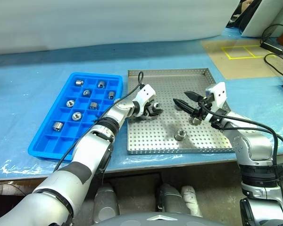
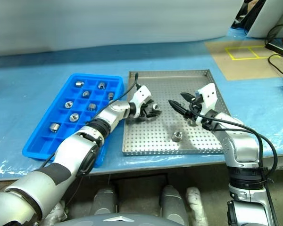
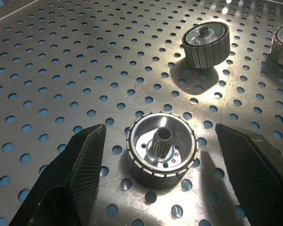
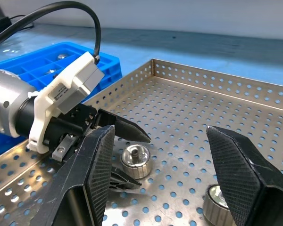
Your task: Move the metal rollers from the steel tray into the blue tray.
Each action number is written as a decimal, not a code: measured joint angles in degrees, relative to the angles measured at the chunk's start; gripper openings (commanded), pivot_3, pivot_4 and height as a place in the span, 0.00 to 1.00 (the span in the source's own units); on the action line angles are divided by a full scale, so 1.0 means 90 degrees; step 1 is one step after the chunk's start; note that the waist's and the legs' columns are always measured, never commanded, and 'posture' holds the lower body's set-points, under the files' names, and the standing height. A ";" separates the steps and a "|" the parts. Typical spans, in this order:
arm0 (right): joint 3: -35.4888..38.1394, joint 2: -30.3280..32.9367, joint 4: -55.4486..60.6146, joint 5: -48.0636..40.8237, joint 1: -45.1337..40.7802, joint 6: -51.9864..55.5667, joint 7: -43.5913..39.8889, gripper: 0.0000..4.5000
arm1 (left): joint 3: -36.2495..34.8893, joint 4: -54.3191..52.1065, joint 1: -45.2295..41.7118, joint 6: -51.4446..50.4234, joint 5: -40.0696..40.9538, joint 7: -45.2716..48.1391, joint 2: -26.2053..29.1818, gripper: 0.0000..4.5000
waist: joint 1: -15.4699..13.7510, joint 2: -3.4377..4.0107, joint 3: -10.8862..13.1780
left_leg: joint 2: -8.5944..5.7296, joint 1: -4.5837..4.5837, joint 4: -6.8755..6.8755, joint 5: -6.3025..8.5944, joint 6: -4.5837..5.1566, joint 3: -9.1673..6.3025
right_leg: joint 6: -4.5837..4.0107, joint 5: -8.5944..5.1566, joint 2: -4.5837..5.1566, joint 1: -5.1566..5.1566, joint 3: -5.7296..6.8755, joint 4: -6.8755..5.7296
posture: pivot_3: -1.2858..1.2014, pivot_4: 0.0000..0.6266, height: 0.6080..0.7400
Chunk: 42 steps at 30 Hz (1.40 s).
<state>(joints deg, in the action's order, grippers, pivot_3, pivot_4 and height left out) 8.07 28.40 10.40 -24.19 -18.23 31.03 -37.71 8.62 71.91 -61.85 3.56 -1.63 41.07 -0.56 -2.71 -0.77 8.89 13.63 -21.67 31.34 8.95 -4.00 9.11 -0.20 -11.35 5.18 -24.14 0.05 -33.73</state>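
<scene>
**A:** Left wrist view had the left pincer point(image 3: 160, 183) spread apart, one roller point(image 3: 162, 149) between its fingers point(image 3: 70, 179) on the steel tray point(image 3: 61, 70), neither finger touching it. Two more rollers point(image 3: 206, 43) lay further along the perforated floor.

**B:** And the right pincer point(image 1: 185, 100)?

**A:** Also apart, hovering above the tray's middle, gripping nothing. One roller point(image 1: 180, 134) sat near the front rim with bare floor around it.

**B:** The blue tray point(image 1: 47, 143)?

**A:** Just beside the steel tray's left rim on the counter point(image 1: 33, 80). Several compartments held rollers; the front rows were empty.
</scene>
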 measured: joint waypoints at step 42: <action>-0.0630 -0.0420 -0.0885 0.0059 -0.1308 -0.0410 -0.0372 0.72 | -0.0810 -0.6088 0.2841 -0.1895 0.1170 0.0868 0.1497 0.50 | -0.0036 0.0018 0.0010 | 0.0016 -0.0004 -0.0031 0.0023 0.0015 0.0044 | -0.0007 -0.0005 0.0004 -0.0023 0.0003 0.0014 | 0.50 0.24 1.00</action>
<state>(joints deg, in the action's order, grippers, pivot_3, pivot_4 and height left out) 2.40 24.62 2.44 -23.65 -30.01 27.34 -41.06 1.33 17.12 -36.28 -13.50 8.90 48.88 12.91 -3.04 -0.61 8.98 13.78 -21.71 31.06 9.16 -3.87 9.50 -0.26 -11.39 5.22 -24.35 0.08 -33.60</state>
